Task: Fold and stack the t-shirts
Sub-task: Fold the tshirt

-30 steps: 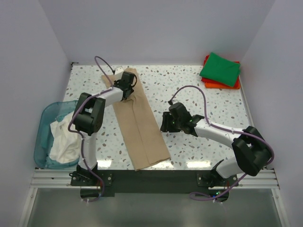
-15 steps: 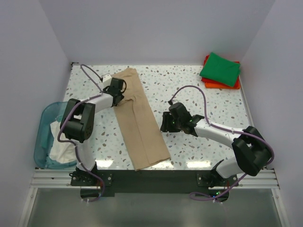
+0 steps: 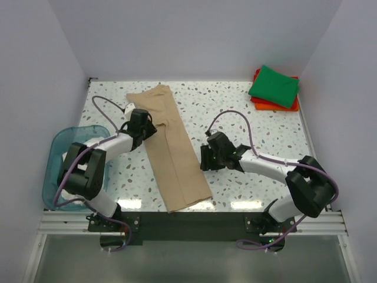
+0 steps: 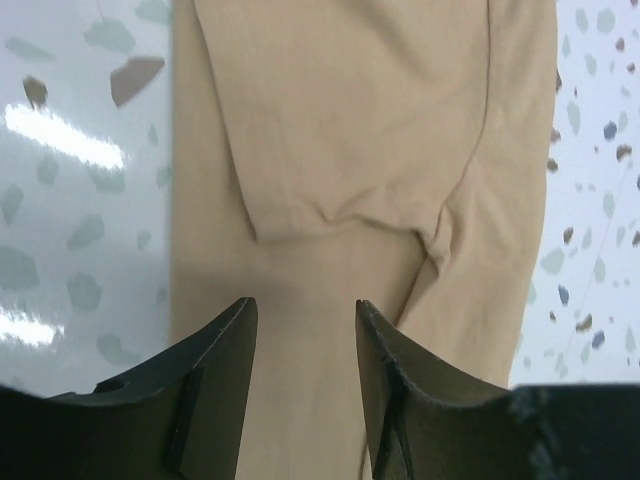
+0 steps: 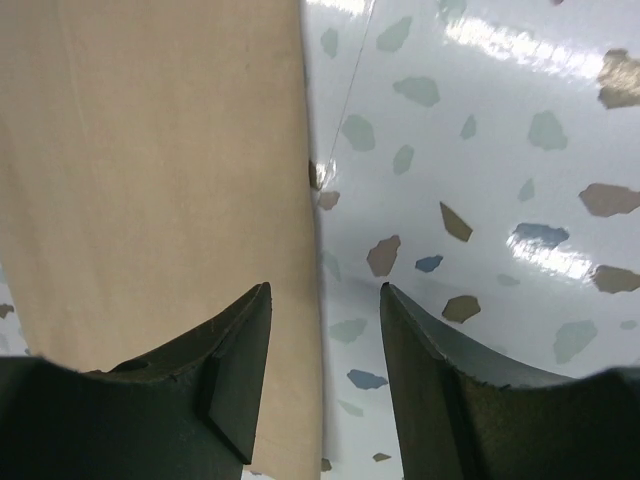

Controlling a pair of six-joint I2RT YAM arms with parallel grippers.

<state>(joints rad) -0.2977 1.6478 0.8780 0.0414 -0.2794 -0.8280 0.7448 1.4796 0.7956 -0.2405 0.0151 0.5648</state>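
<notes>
Top external view, entries running left to right.

- The teal basket point(image 3: 56, 147) is sitting at the left edge of the table point(image 3: 235, 112). The left arm is covering most of its inside, so whatever is waiting there cannot be told.
- The left gripper point(image 3: 147, 128) is hanging over the far part of the tan t-shirt point(image 3: 177, 165), its jaws standing apart with nothing between them. The left wrist view is showing a sleeve tucked in over the shirt's body beneath it.
- The tan t-shirt is lying as a long narrow strip, running diagonally from the far left of the table to its near edge.
- The right gripper point(image 3: 203, 159) is hovering at the strip's right edge, about midway along, its fingers parted and holding nothing.
- The green t-shirt point(image 3: 274, 86) is resting, folded, on the folded orange-red t-shirt point(image 3: 265, 105) in the far right corner.

Progress, as a judgement: two shirts are stacked. The tan one is looking about half done, with its lengthwise folds made. The crosswise folds and the carry to the stack are remaining.
</notes>
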